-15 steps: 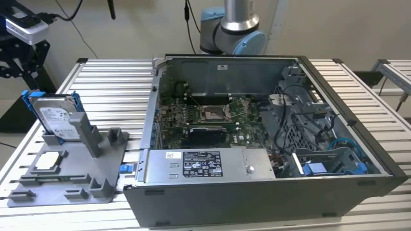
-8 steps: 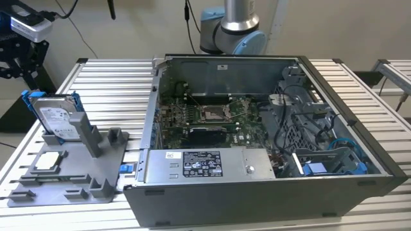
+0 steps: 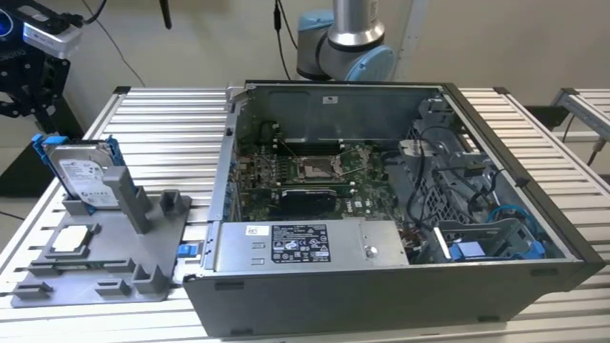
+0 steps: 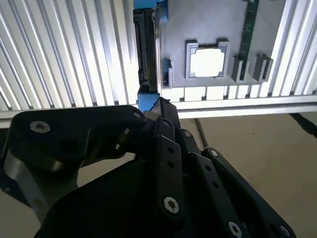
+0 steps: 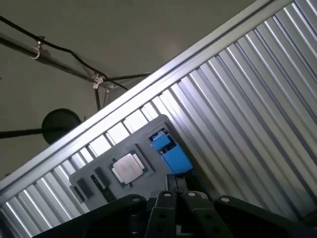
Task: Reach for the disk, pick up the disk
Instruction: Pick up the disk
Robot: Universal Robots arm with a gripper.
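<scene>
The disk [image 3: 84,175] stands upright in a slot of the grey fixture [image 3: 143,275] at the exterior view's left, silver with a white label and a blue frame. My gripper [image 3: 24,93] hangs just above its top edge, apart from it. In the second wrist view the disk [image 4: 146,44] appears edge-on past my gripper [image 4: 159,106]. In the first wrist view the blue frame of the disk [image 5: 171,153] lies just beyond my gripper [image 5: 175,184], whose fingers sit together with nothing between them.
A small square silver chip [image 3: 74,239] lies in the fixture near the disk. An open computer case [image 3: 381,300] takes up the middle and right of the slatted metal table [image 3: 162,136]. The arm's base [image 3: 348,50] stands behind the case.
</scene>
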